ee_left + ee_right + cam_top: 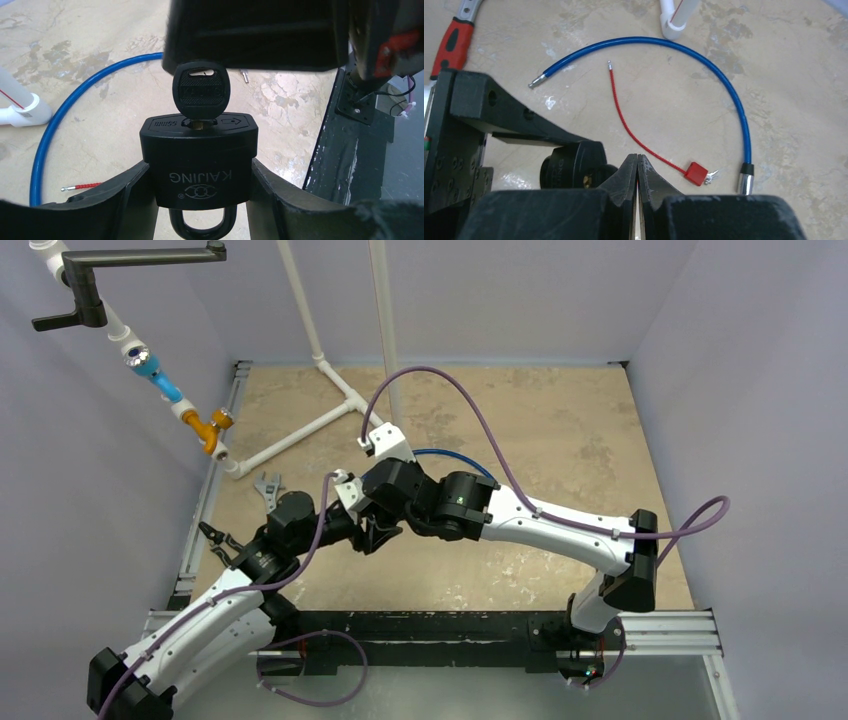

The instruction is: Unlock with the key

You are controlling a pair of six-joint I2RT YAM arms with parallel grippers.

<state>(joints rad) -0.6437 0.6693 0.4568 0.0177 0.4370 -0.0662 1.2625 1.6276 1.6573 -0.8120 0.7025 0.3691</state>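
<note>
Your left gripper is clamped on the padlock, and the key is sitting in its keyhole. Your right gripper has its fingers pressed together right by the key's head, can't tell if it's touching.

Black padlock with embossed lettering, black-headed key on brass shank; glossy blue cable, thin red cable ending in red tag; mottled beige-and-brown table; white pipe toward far left corner.

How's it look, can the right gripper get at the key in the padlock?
Probably yes: the key head stands free above the padlock held by the left gripper, with the right gripper close over it. Its jaws are shut, so it likely needs opening first.
</note>
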